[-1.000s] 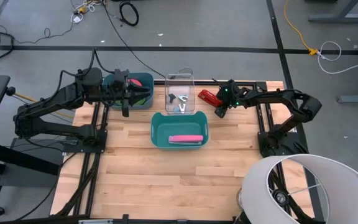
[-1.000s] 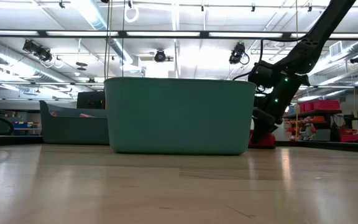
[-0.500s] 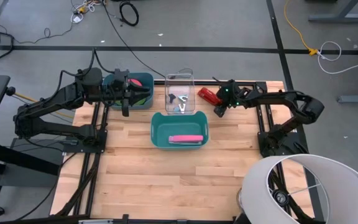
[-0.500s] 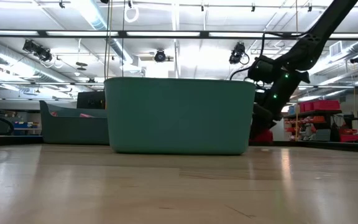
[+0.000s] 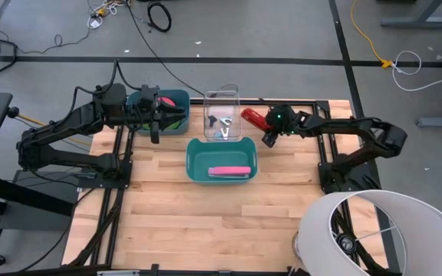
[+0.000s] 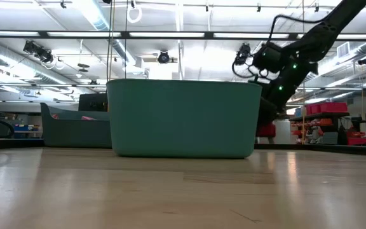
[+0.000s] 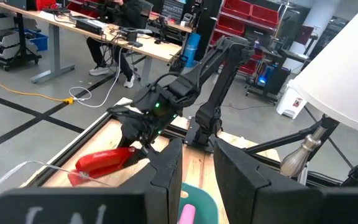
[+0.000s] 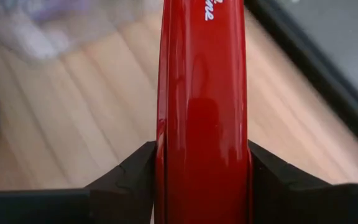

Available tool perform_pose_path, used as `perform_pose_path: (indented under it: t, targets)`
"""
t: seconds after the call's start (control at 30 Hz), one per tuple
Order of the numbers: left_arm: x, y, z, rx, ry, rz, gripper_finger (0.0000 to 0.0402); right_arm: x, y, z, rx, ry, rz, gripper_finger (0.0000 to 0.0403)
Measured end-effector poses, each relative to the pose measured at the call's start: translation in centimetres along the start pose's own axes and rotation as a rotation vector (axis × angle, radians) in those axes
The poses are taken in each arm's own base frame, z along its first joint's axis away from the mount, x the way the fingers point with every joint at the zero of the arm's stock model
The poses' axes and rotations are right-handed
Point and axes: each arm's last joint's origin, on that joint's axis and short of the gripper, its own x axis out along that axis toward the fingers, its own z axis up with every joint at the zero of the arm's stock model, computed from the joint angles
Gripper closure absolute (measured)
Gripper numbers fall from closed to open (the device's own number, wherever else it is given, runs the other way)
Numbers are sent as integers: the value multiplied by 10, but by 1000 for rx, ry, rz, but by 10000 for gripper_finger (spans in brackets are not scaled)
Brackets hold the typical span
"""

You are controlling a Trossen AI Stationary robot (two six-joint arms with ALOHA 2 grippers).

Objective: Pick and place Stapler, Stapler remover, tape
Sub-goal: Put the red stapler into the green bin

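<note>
While overhead blurs it, right fingers clamp the stapler.

Grey concrete floor crossed by dark lines, yellow cable trailing across it, white lampshade nearby, red shelving, desks, bright ceiling lights

teal bin, clear box, white lampshade

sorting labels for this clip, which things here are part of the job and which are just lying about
Job:
- red stapler, held in the right gripper
- tape rolls in the dark bin, left gripper over them
- teal bin
- clear bin

Lying about:
- white lampshade
- floor cables
</note>
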Motion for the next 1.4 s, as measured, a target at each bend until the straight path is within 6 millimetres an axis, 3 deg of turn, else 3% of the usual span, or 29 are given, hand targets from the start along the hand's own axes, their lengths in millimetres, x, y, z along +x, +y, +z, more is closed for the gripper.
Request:
perform_pose_path:
  t: [0.2, 0.4, 0.7, 1.13, 1.4]
  targets:
    - [0, 0, 0, 0, -1, 0, 307, -24, -1, -6, 48, -70, -46, 223]
    - [0, 0, 0, 5, -1, -1, 307, -42, 13, -24, 69, -149, -45, 223]
    - [0, 0, 0, 6, -1, 0, 307, -75, 23, -13, 80, -332, -21, 223]
    - [0, 0, 0, 8, -2, 2, 307, -99, 58, 10, 92, -632, 250, 223]
    - [0, 0, 0, 8, -4, 10, 307, -103, 71, 15, 72, -705, 300, 223]
